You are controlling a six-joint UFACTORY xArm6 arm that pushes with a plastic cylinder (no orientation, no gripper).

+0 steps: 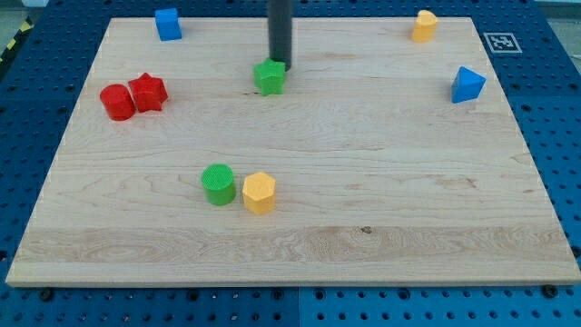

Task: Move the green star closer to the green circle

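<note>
A pale wooden board (300,236) with visible grain fills most of the view, lying on a blue perforated table (554,136); a black-and-white square marker (501,42) sits on the table at the board's top right corner, and a strip of yellow-and-black tape (11,45) shows at the view's far left edge. I carry no jaws, only a straight dark rod, so nothing is open, closed or gripping. My tip (279,64) comes down just above the green star (269,77), touching or nearly touching its top right side; I cannot tell which. The star is squat with no clear long axis, and which way its arms point is too small to make out. The green circle (218,184) stands well below my tip and somewhat to the view's left, with a yellow hexagon (259,193) just beside it on the right. A red circle (117,102) and red star (147,92) touch, far left of my tip. A blue cube (167,24) sits up-left, a yellow block (424,25) up-right, and a blue triangular block (467,84) far right.
</note>
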